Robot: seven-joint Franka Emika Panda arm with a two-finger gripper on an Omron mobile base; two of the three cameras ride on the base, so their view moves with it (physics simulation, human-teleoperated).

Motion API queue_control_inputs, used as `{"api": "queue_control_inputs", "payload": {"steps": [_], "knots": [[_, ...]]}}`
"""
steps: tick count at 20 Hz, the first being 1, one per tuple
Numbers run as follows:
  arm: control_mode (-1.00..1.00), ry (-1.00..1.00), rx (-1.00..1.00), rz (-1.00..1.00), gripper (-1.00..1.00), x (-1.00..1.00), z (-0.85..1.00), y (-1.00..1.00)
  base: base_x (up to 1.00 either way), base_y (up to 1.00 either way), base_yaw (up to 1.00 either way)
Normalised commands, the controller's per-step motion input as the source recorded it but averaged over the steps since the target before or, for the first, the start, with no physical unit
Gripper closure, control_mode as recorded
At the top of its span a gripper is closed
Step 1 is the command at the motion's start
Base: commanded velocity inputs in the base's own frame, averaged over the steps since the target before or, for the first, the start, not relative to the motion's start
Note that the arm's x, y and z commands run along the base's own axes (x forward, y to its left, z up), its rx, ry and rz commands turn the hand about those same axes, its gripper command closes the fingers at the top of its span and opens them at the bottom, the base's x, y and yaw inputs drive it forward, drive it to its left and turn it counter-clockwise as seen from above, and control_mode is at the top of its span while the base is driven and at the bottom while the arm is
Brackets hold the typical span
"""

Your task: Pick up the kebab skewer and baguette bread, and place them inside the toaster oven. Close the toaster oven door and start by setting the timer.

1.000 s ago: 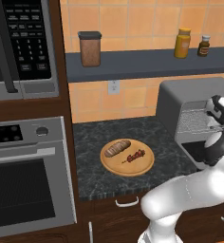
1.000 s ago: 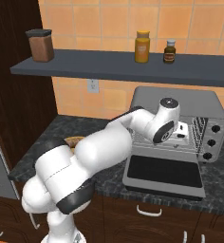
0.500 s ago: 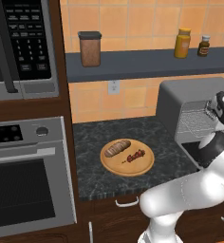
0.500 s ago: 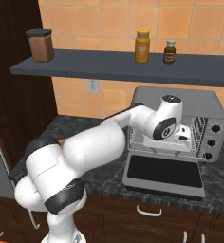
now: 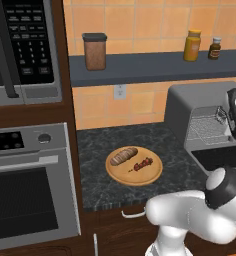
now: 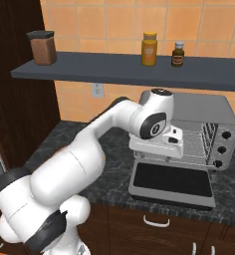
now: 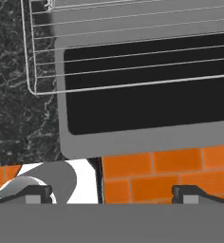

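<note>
While the loaf [image 5: 123, 155] and the skewer [image 5: 142, 164] are lying on the round board [image 5: 134, 176] to the left, untouched, I am holding my pincer [image 7: 111, 193] released and empty over the oven's [image 6: 209, 115] dropped door [image 6: 170, 182] at the right. I am judging the loaf light and crusty, best gripped mid-length; the skewer thin and slippery, best pinched across its meat.

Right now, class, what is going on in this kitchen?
The robot's gripper is open and empty, held over the toaster oven door, which lies folded down. The toaster oven stands open with its wire rack pulled out and bare. The baguette bread and kebab skewer lie on the wooden board, unmoved.
</note>
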Motion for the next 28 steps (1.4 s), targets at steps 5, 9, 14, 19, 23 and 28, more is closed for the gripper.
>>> {"api": "queue_control_inputs", "payload": {"steps": [5, 9, 14, 19, 23, 28], "knots": [[-1.00, 0.01, 0.00, -0.13, -1.00, -0.36, 0.12, 1.00, 0.00, 0.00, 0.00], [-1.00, 0.04, 0.00, -0.19, -1.00, 0.02, 0.20, 1.00, 0.00, 0.00, 0.00], [-1.00, 0.04, -0.01, -0.18, -1.00, 0.19, 0.19, 1.00, 0.00, 0.00, 0.00], [-1.00, 0.04, -0.02, -0.15, -1.00, 0.27, 0.03, 0.95, 0.00, 0.00, 0.00], [-1.00, 0.05, -0.01, -0.13, -1.00, 0.47, 0.01, 0.78, 0.00, 0.00, 0.00], [-1.00, 0.00, 0.00, -0.17, -1.00, 0.62, 0.00, 0.79, 0.00, 0.00, 0.00]]}}
